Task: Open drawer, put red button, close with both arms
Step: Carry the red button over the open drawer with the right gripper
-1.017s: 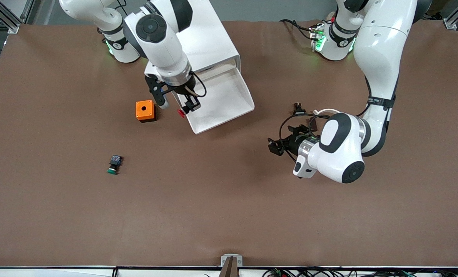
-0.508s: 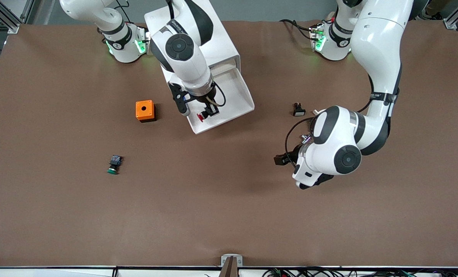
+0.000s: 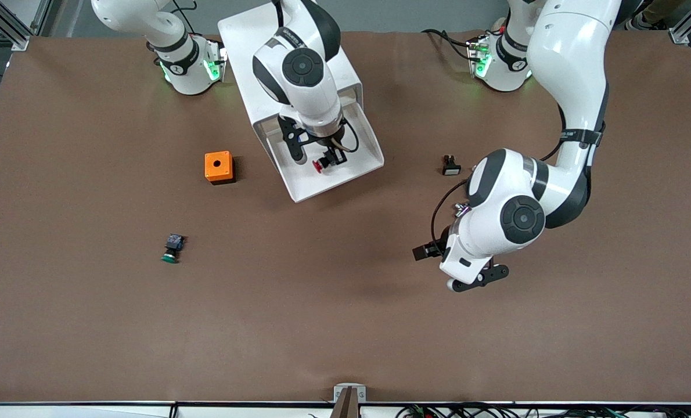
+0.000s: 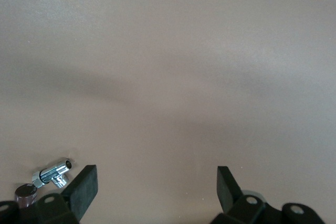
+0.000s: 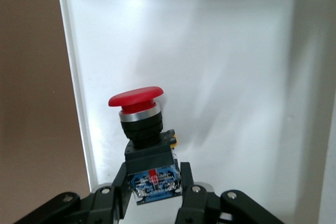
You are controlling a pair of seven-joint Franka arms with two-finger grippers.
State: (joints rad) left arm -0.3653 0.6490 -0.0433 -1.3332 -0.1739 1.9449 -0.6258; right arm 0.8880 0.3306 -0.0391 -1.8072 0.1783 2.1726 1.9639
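The drawer [image 3: 309, 187] stands pulled out of the white cabinet [image 3: 242, 43], its white floor [image 5: 226, 72] bare. My right gripper [image 3: 328, 160] hangs over the inside of the drawer, shut on the red button [image 3: 319, 167]. Its fingers clamp the button's black-and-blue body, and the red cap [image 5: 135, 98] points away from the hand, well above the drawer floor near one side wall. My left gripper [image 3: 477, 279] is open with nothing between its fingers [image 4: 84, 186]. It hovers over bare brown table toward the left arm's end, nearer to the front camera than the drawer.
An orange box with a hole [image 3: 218, 167] sits beside the drawer, toward the right arm's end. A green-capped button [image 3: 171, 248] lies nearer to the front camera than that box. A small black-and-white part [image 3: 451, 166] rests close to the left arm's elbow.
My right gripper carried the red button from beside the drawer's edge to over the drawer's inside. The left arm's hand swung nearer the front camera and turned downward.
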